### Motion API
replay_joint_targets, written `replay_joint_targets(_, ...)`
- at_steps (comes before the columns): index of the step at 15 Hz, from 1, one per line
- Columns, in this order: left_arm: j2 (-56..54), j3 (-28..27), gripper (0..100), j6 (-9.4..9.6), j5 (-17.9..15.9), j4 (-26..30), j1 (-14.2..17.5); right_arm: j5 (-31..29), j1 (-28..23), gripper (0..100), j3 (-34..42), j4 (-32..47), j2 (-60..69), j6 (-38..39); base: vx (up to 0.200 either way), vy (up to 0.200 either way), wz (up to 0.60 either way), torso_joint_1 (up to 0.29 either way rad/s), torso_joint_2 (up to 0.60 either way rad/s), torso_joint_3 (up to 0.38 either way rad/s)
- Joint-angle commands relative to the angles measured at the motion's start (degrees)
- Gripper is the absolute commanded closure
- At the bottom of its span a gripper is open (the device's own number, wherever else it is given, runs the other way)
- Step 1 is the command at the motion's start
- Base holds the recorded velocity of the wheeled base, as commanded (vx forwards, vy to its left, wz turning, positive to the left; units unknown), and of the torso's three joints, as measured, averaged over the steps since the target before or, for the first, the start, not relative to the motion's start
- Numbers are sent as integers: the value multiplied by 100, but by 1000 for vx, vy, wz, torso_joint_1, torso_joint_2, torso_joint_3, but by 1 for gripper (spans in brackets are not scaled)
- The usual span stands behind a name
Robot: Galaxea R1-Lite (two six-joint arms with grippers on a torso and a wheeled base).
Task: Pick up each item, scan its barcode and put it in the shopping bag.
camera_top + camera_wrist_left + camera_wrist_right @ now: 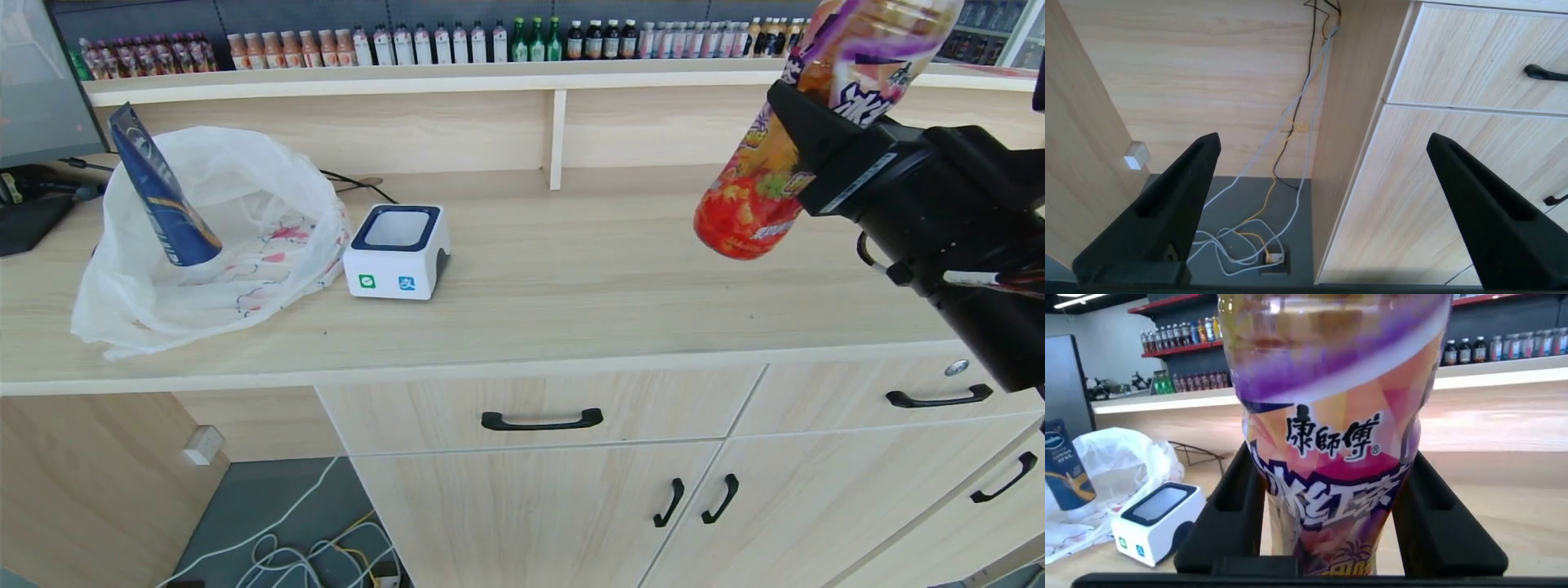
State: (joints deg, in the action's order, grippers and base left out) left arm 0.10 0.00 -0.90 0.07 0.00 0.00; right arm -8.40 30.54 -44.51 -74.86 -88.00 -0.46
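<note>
We see the right gripper [820,98] closed on a clear plastic bottle of orange-red drink with a purple label [751,204]. Its two black fingers [1237,506] press the middle of the bottle from both sides, and the bottle hangs tilted in the air above the light wooden counter [571,269].

Well apart from these fingers, lower and to the robot's left, a white cube-shaped scanner with a dark blue rim [397,253] stands on the counter. Just beyond the scanner, even farther from the fingers, lies a white thin plastic shopping bag [245,237] with its mouth open — a blue squeeze tube [159,192] stands tilted inside it.

The left gripper [1323,140] has its fingers wide apart with nothing between them. Past the fingertips we see the pale wooden cabinet side [1355,163] and some loose cables [1249,237] on the grey floor.
</note>
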Motion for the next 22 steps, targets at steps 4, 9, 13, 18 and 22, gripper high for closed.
replay_joint_targets(4,8,0,0,-15,1,0,9,75,49,100,-199,-46,-191,90,0,200,0,5,3,2)
replay_joint_targets(9,8,0,0,-15,1,0,9,154,49,100,-163,-204,-235,169,0,200,0,2,1,0)
replay_joint_targets(13,8,0,0,-15,1,0,9,154,49,100,-181,-266,-314,169,0,200,0,1,4,5)
replay_joint_targets(18,8,0,0,-15,1,9,9,163,49,100,-163,-318,-314,161,0,200,0,4,0,1)
replay_joint_targets(22,-1,0,0,2,1,0,9,163,49,100,-155,-327,-314,161,0,100,0,0,4,2)
